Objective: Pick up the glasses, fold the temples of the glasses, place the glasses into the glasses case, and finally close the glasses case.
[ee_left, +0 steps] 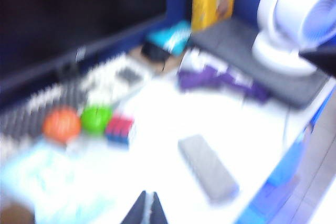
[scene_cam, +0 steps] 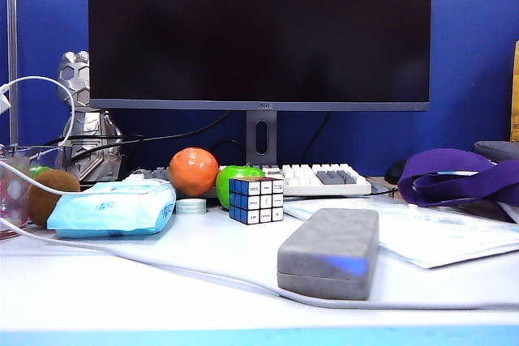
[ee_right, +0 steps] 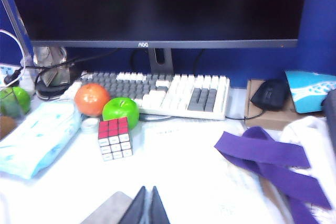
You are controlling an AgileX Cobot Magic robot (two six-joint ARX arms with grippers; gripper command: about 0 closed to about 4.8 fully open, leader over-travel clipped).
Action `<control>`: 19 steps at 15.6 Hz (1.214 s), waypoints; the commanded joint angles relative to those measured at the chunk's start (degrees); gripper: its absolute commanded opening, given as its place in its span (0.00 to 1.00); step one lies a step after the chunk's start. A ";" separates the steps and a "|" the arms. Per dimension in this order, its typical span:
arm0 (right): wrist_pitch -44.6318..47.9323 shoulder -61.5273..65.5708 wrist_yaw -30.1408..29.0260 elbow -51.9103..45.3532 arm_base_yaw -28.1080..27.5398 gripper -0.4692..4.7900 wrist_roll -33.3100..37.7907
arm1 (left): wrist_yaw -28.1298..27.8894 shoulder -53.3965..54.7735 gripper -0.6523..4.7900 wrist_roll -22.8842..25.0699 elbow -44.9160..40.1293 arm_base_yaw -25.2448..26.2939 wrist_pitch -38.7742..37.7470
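The grey glasses case [scene_cam: 328, 252] lies closed on the white table at the front right of the exterior view. It shows blurred in the left wrist view [ee_left: 207, 167], and one corner of it [ee_right: 107, 211] peeks out in the right wrist view. The glasses are not in view. My left gripper [ee_left: 149, 195] is nearly shut with nothing visible between its fingers, raised well above the table and apart from the case. My right gripper [ee_right: 148, 190] is shut and empty, hanging well above the table. Neither gripper shows in the exterior view.
A Rubik's cube [scene_cam: 255, 199], an orange [scene_cam: 193, 171], a green apple [scene_cam: 235, 177] and a light-blue wipes packet [scene_cam: 113, 208] sit mid-table before the keyboard [scene_cam: 316, 177] and monitor [scene_cam: 259, 34]. A purple strap [scene_cam: 454, 177] lies at right. A white cable [scene_cam: 203, 273] crosses the front.
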 commanded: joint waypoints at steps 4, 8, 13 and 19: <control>9.03 -4.37 3.76 -20.70 0.13 0.08 2.08 | 2.82 -10.03 0.11 -6.64 -26.99 0.07 15.76; 4.55 -4.46 3.67 -22.86 0.17 0.09 6.34 | 3.89 -8.22 0.11 -10.58 -40.61 0.04 29.70; 3.02 -4.46 3.69 -22.84 0.15 0.09 6.29 | 3.61 -8.17 0.11 -12.26 -54.99 0.04 48.35; 3.02 -4.46 3.69 -22.84 0.15 0.09 6.29 | 0.79 -10.34 0.11 -11.43 -59.74 0.35 50.97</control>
